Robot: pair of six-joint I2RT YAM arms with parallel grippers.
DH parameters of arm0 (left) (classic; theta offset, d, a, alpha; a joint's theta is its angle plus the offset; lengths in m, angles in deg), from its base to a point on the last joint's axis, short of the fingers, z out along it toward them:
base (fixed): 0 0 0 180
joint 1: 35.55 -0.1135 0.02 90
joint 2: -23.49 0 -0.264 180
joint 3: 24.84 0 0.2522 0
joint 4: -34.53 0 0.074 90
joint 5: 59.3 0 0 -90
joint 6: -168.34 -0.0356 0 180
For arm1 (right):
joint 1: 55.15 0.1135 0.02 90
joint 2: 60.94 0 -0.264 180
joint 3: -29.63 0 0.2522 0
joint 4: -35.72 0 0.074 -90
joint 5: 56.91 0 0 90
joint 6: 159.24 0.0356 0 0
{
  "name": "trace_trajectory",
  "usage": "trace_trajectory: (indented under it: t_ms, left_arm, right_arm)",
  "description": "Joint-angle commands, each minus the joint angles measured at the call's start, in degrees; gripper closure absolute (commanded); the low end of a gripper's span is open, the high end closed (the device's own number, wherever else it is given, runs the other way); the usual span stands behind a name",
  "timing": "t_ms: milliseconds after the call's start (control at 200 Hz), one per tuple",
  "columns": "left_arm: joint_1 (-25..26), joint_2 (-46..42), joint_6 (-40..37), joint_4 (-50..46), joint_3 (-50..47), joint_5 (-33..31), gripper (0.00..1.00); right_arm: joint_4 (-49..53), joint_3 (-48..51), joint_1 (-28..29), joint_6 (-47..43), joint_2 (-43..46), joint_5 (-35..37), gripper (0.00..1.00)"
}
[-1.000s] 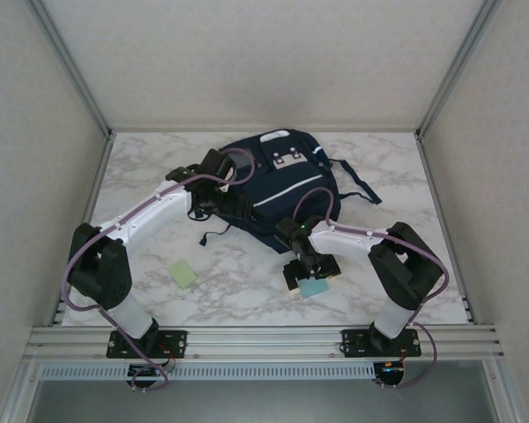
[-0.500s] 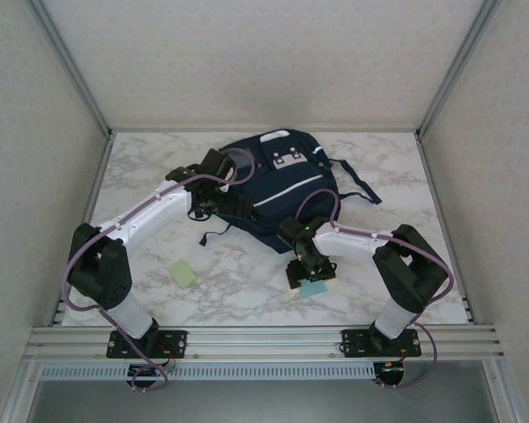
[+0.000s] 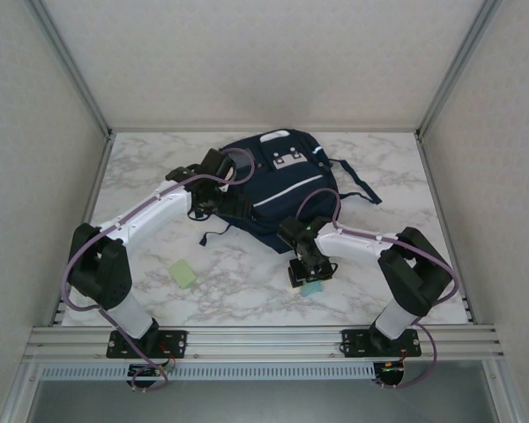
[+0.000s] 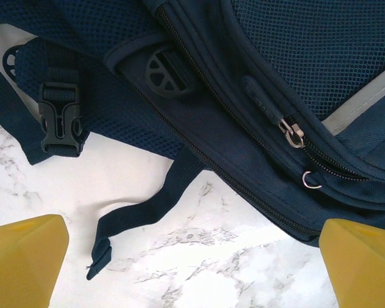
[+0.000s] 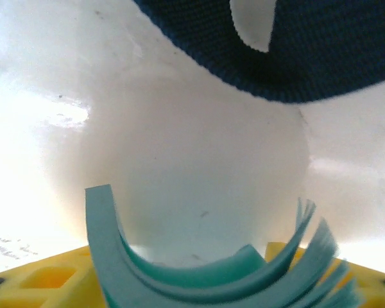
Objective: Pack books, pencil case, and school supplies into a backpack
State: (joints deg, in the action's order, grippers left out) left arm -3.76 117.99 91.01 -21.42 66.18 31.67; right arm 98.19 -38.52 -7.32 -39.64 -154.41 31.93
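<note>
Step in hand: pickup of the light blue pad (image 3: pixel 313 287), on the table (image 3: pixel 247 291) just in front of the backpack (image 3: pixel 282 181). The right gripper (image 3: pixel 307 275) was down on it. The wrist view showed the pad bowed into a U between the yellow fingers (image 5: pixel 45 282), so the pincer was pinching the pad by its edges, not flat.

The left gripper (image 3: pixel 219 201) hung spread wide and empty at the backpack's left side, over a zip pull (image 4: pixel 292 131) and near a strap buckle (image 4: pixel 59 119).

The pale green pad (image 3: pixel 183 274) lay alone on the table near the left arm, well apart from the bag.

Next, my read: lift slowly, since a bent pad can spring out or fan its sheets, then carry it to an opening. The zip run under the left gripper looked closed, so that arm probably has to open it or hold it open first.

Hard to tell:
- Which compartment that zip served.
- What was inside the bag.
- How deep the grip sat; the pad's lower half was cut off at the frame edge.
- From the top view, the right gripper covered most of the pad.
</note>
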Motion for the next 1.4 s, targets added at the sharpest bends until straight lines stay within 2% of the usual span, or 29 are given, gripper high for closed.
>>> trace_trajectory:
  t_ms: [0, 195, 460, 596, 746, 991, 1171, 1286, 1396]
  left_arm:
    - [0.4, -0.8, -1.2, -0.5, 0.7, -2.1, 0.00]
    - [1.1, -1.6, -3.3, 1.2, -0.3, -4.5, 0.00]
    - [6.4, -0.9, -9.3, 1.0, 3.1, -7.5, 0.00]
    - [8.9, 2.5, -11.9, 3.0, 6.6, -7.3, 0.00]
    - [10.3, 9.1, -13.8, 4.3, 12.6, -5.5, 0.00]
    - [12.2, 18.4, -15.6, 1.5, 20.9, -0.7, 0.04]
    - [13.7, 21.6, -15.9, 1.2, 23.6, -2.9, 0.04]
    - [13.7, 23.7, -16.7, 2.2, 25.1, -6.7, 0.09]
    - [13.8, 25.0, -16.7, -0.3, 27.7, -3.6, 0.12]
  right_arm:
    - [3.3, -2.6, -0.3, 0.6, 3.7, 1.1, 0.45]
    - [3.8, -1.3, -4.8, 0.4, 9.9, 0.8, 0.49]
    - [3.5, -2.4, -18.1, -2.7, 21.1, -3.5, 0.48]
    - [1.1, -3.9, -24.2, -3.3, 21.0, -1.6, 0.47]
    - [-3.9, -4.9, -28.4, -1.2, 19.3, -1.5, 0.47]
    - [-5.6, -8.1, -31.2, -0.9, 16.7, -2.9, 0.46]
    - [-6.2, -6.6, -31.6, -0.2, 17.7, -3.5, 0.46]
    - [-6.4, -5.4, -31.7, 0.0, 18.5, -4.1, 0.47]
    - [-5.6, -4.8, -31.8, -0.3, 19.6, -3.9, 0.47]
